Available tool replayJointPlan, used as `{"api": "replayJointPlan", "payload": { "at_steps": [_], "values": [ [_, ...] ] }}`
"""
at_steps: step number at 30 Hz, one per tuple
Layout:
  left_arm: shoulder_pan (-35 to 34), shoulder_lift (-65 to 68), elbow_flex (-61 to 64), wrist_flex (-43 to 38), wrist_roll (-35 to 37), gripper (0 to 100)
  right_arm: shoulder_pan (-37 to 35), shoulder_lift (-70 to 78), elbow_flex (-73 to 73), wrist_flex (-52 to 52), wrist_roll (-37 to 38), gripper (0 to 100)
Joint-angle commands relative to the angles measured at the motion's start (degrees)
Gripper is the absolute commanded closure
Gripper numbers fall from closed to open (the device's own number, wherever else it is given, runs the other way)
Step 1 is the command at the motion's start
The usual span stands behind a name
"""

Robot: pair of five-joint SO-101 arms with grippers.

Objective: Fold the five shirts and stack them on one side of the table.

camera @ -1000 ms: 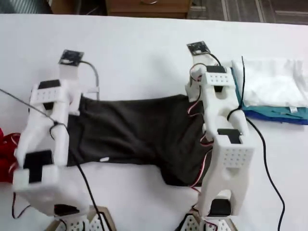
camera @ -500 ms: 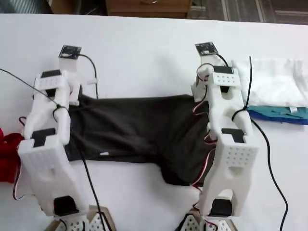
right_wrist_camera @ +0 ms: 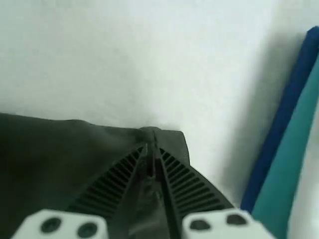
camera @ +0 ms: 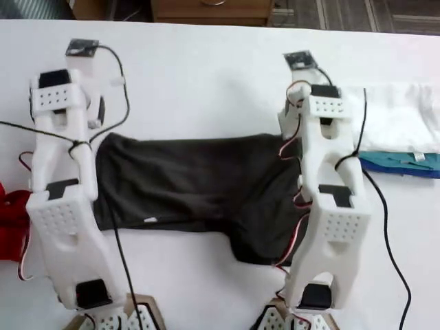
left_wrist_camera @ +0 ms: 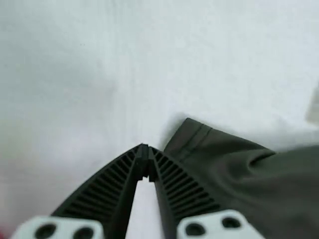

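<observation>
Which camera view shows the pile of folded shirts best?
The high view: the pile lies beside the right arm, white over teal and blue layers. The right wrist view catches just its blue and teal edge. The left wrist view faces the dark shirt instead.

We read the dark shirt [camera: 199,182] as matt, soft knit cloth w/ a stitched hem at its corner. Desk [camera: 199,82] under it: white, matt, smooth. Left arm [camera: 65,227] & right arm [camera: 337,227]: white matt plastic, some panels perforated. Left pincer [left_wrist_camera: 143,149] & right pincer [right_wrist_camera: 149,147]: dark plastic, ribbed inner faces. Right of the dark shirt: white cloth [camera: 395,117], teal cloth [camera: 388,159], blue cloth [right_wrist_camera: 285,117], all matt. Left of it: red cloth [camera: 10,220]. Cables [camera: 385,237]: black, smooth.
</observation>
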State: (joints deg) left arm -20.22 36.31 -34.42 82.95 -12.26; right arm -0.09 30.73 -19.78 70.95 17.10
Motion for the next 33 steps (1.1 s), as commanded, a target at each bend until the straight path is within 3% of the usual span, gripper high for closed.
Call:
{"api": "replayJointPlan", "payload": {
  "at_steps": [1,6,12,15,19,23,26,33],
  "values": [
    [-0.6,-0.7,-6.0,7.6,0.4,97,-2.5,-10.3,-2.6,5.6,0.0,97.9],
    [-0.6,-1.1,-6.6,14.4,-1.1,97,-7.3,-17.9,3.4,14.3,8.9,97.8],
    [-1.0,-13.6,3.3,14.2,-3.4,97,-10.2,-36.0,28.1,12.3,19.5,97.8],
    [0.0,-24.2,19.4,6.5,-4.4,97,-10.3,-47.9,44.8,7.9,23.6,97.8],
    [2.3,-38.9,48.7,-10.7,-4.8,97,-10.3,-61.8,64.1,3.4,30.9,97.3],
    [4.0,-49.1,71.0,-24.8,-4.8,97,-9.3,-71.5,75.2,4.4,34.9,84.4],
    [4.0,-51.5,79.4,-30.2,-4.8,97,-10.4,-76.9,79.7,6.0,41.6,77.3],
    [4.0,-51.5,86.8,-35.9,-4.8,97,-11.9,-84.6,88.1,7.3,52.0,78.9]
  ]
}}
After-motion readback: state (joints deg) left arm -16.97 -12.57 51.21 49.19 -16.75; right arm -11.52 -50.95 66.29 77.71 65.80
